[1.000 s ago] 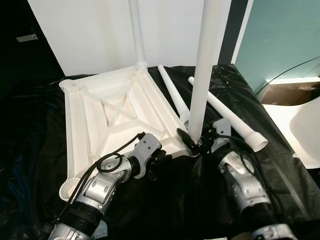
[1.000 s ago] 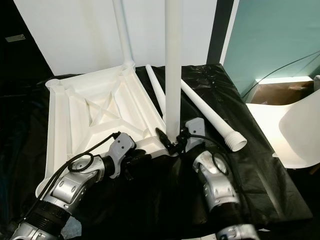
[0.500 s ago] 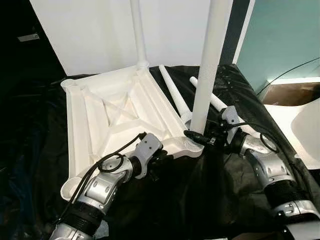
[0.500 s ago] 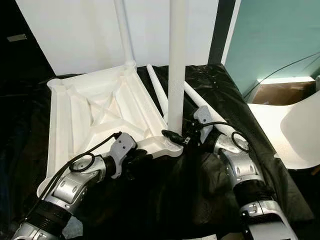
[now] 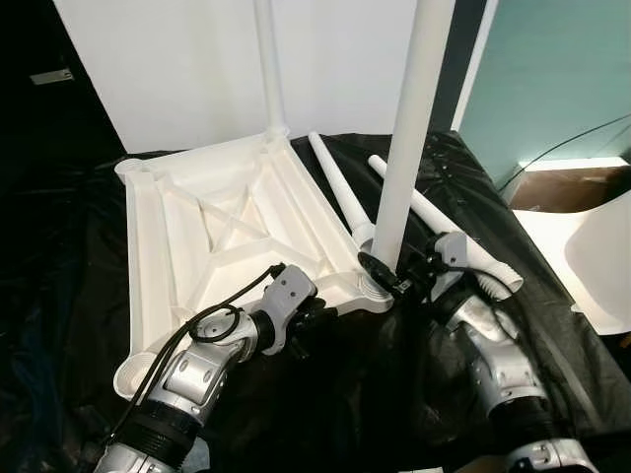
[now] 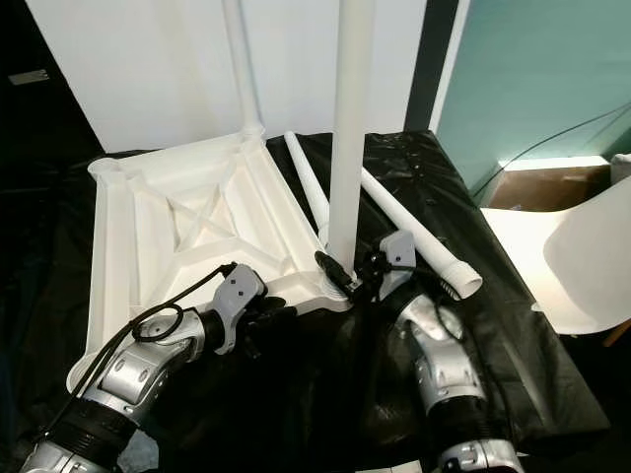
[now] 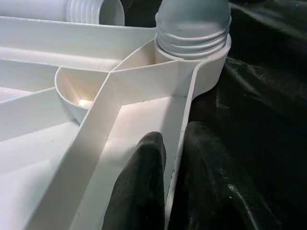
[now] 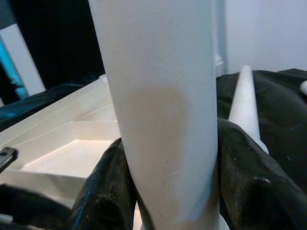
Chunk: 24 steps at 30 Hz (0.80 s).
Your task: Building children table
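Here, in the left eye view, a white tabletop [image 5: 212, 232] lies upside down on a black sheet [image 5: 394, 394], its ribbed underside facing up. One leg [image 5: 268, 69] stands upright in the far corner socket. A second leg [image 5: 409, 138] stands in the near right corner socket, leaning slightly. The right end effector [image 5: 389, 279] is clenched around the base of this leg, just above the socket. The left end effector [image 5: 314, 317] sits at the tabletop's near edge, close to the same corner. Two loose legs [image 5: 340, 192] lie on the sheet to the right of the tabletop, one [image 5: 449, 232] further right with its threaded end toward the robot. A white chair [image 5: 592, 256] is at the right edge.

In the right eye view, the same scene shows, with a teal wall [image 6: 532, 69] behind on the right.

In the left wrist view, the two black fingers [image 7: 141, 191] pinch the tabletop's thin rim, one inside and one outside. The threaded end of the standing leg sits in the corner socket [image 7: 201, 62] just beyond.

In the right wrist view, the fingers [image 8: 108, 187] press against both sides of the white leg.
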Tool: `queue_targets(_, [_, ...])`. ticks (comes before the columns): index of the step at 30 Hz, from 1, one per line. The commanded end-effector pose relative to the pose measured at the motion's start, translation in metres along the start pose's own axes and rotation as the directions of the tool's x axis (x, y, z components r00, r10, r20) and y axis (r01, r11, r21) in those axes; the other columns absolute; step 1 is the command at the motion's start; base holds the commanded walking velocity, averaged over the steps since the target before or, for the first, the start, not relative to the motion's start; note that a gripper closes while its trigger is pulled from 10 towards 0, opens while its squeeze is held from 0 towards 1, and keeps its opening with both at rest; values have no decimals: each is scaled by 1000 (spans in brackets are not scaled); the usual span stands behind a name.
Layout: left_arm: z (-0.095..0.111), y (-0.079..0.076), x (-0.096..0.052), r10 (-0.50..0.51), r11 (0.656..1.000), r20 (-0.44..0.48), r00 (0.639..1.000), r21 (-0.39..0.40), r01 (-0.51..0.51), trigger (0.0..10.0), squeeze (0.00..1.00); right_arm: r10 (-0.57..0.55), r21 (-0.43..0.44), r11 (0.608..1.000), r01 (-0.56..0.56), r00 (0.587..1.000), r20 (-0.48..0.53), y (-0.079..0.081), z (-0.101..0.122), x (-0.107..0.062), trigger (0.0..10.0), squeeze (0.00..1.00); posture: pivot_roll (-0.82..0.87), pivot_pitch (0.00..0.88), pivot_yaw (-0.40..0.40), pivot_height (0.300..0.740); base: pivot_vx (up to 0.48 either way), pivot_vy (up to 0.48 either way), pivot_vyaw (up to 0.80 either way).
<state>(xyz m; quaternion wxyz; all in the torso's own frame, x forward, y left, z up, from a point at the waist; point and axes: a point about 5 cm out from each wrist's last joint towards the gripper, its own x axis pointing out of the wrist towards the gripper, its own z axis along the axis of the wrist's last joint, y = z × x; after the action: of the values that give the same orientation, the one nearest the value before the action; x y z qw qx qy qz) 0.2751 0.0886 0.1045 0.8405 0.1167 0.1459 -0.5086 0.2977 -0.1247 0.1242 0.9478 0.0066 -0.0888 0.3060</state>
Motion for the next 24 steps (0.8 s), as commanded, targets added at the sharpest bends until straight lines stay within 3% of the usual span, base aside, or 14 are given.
queue_targets(1, [-17,-13,4,-89,995,-60,994,-50,86,10000,0,-10,44,999,11,1000,-28,10,-10,1,0,0,45,0,23,740,0,0,0])
queue_targets(5, [-17,-13,3,-89,995,-63,994,-49,86,10000,0,-89,48,995,88,996,7,16,-5,9,0,0,54,0,37,740,0,0,0])
queue_targets(7, [-17,-12,2,-88,995,-66,994,-46,85,10000,0,-122,60,991,122,992,-3,16,-7,12,471,0,63,0,40,740,0,0,0])
queue_targets(8, [-17,-11,0,-86,996,-68,994,-45,83,10000,0,-128,60,990,129,992,-10,18,-7,14,10000,0,72,0,49,740,0,0,0])
queue_targets(10, [-17,-11,0,-86,996,-68,994,-45,83,10000,0,-128,60,990,129,992,-10,18,-7,14,10000,0,72,0,49,740,0,0,0])
queue_targets(11, [-17,-10,-2,-83,996,-70,994,-45,80,10000,0,-118,65,991,119,993,-16,20,-8,15,10000,365,78,0,51,740,0,0,0])
queue_targets(12, [-17,-9,-3,-83,996,-74,994,-43,80,10000,0,-59,60,996,60,998,-23,21,-8,15,10000,1000,86,0,54,740,0,0,0])
queue_targets(14, [-17,-9,-4,-82,996,-76,994,-42,79,10000,0,-17,57,998,18,999,-27,21,-8,15,10000,1000,86,0,54,740,0,0,0])
queue_targets(15, [-17,-9,-4,-81,996,-78,994,-43,78,10000,0,23,7,1000,-22,999,-25,19,-6,15,10000,1000,87,0,54,740,0,0,0])
queue_targets(16, [-18,-9,-4,-80,996,-81,993,-42,77,10000,0,50,-33,998,-51,998,-29,14,-3,15,10000,0,86,0,53,740,0,0,0])
queue_targets(17, [-18,-9,-4,-80,996,-81,993,-42,77,10000,0,50,-33,998,-51,998,-29,14,-3,15,10000,0,86,0,53,740,0,0,0])
queue_targets(20, [-18,-9,-3,-82,996,-80,993,-42,79,10000,0,203,-117,970,-211,976,-75,-1,7,17,10000,0,83,0,53,740,0,0,0])
queue_targets(24, [-16,-8,-3,-83,996,-73,994,-42,80,10000,0,310,-163,930,-329,942,-131,-4,10,13,10000,0,83,0,49,740,0,0,0])
